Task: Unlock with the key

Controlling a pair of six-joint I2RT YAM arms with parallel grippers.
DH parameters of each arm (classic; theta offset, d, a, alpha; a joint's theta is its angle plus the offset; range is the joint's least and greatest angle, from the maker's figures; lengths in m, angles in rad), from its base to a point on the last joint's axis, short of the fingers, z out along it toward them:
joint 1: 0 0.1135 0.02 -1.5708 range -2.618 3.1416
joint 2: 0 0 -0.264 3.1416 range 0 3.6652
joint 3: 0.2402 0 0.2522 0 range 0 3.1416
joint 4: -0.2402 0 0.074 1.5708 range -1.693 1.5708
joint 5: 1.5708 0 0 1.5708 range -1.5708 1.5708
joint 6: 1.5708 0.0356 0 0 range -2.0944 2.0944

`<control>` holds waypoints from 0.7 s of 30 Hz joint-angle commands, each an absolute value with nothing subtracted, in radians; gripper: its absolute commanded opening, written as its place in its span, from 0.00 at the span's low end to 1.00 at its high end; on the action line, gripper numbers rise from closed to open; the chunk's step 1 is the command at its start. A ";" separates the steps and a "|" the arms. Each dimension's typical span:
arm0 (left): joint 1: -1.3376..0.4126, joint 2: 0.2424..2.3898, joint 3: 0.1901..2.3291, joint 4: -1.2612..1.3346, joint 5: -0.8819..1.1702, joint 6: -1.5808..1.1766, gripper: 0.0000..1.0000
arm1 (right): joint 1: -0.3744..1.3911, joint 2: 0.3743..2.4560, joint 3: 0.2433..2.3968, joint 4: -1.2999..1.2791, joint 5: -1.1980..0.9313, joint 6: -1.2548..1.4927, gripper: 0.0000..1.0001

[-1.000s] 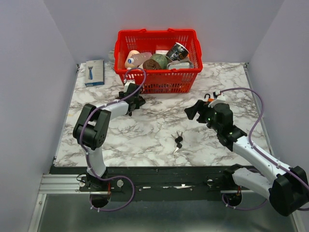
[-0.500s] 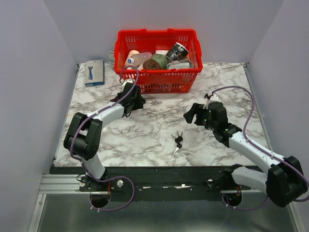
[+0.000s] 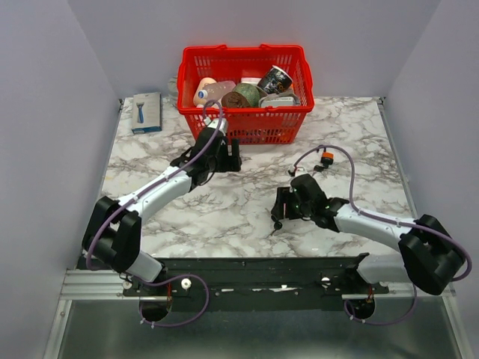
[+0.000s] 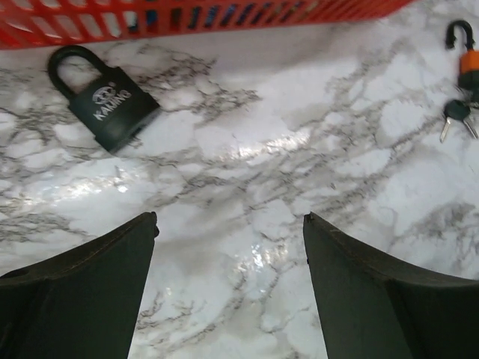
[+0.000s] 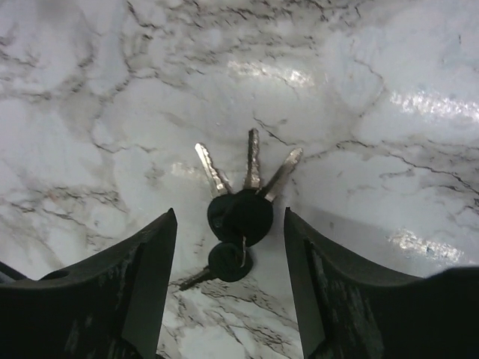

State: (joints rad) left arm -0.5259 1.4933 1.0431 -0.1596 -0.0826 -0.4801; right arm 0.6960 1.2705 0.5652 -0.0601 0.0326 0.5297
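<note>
A bunch of black-headed keys [image 5: 241,213] lies flat on the marble table, blades fanned away from the camera. My right gripper [image 5: 229,215] is open and low over it, one finger on each side of the key heads, not touching them. In the top view this gripper [image 3: 278,209] covers most of the keys [image 3: 275,223]. A black padlock [image 4: 105,105], shackle closed, lies flat just in front of the red basket. My left gripper [image 4: 230,224] is open and empty, short of the padlock and to its right. It sits by the basket front in the top view [image 3: 233,153].
The red basket [image 3: 243,127], full of groceries, stands at the back centre. A small orange padlock [image 4: 467,60] with its own keys [image 4: 456,114] lies right of centre, also in the top view [image 3: 326,155]. A blue-and-white packet [image 3: 146,112] lies back left.
My right gripper has moved left and down from the table's right side to straddle the keys. My left gripper has moved right along the basket front.
</note>
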 commanded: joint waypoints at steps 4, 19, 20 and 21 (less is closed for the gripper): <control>-0.617 1.502 1.083 -0.189 0.078 -0.465 0.87 | 0.724 1.382 0.620 -0.172 0.163 0.549 0.59; -0.655 1.427 1.085 -0.196 0.115 -0.459 0.87 | 0.772 1.453 0.675 -0.215 0.175 0.597 0.21; -0.657 1.427 1.080 -0.193 0.127 -0.459 0.87 | 0.772 1.451 0.672 -0.215 0.175 0.601 0.17; -0.658 1.427 1.078 -0.180 0.156 -0.457 0.87 | 0.772 1.439 0.672 -0.213 0.175 0.601 0.13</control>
State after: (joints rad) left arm -0.6502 1.4544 1.0653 -0.1936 0.0753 -0.4736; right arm 0.7609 1.4456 0.6655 -0.1696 0.1524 0.5774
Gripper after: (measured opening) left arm 0.870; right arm 0.388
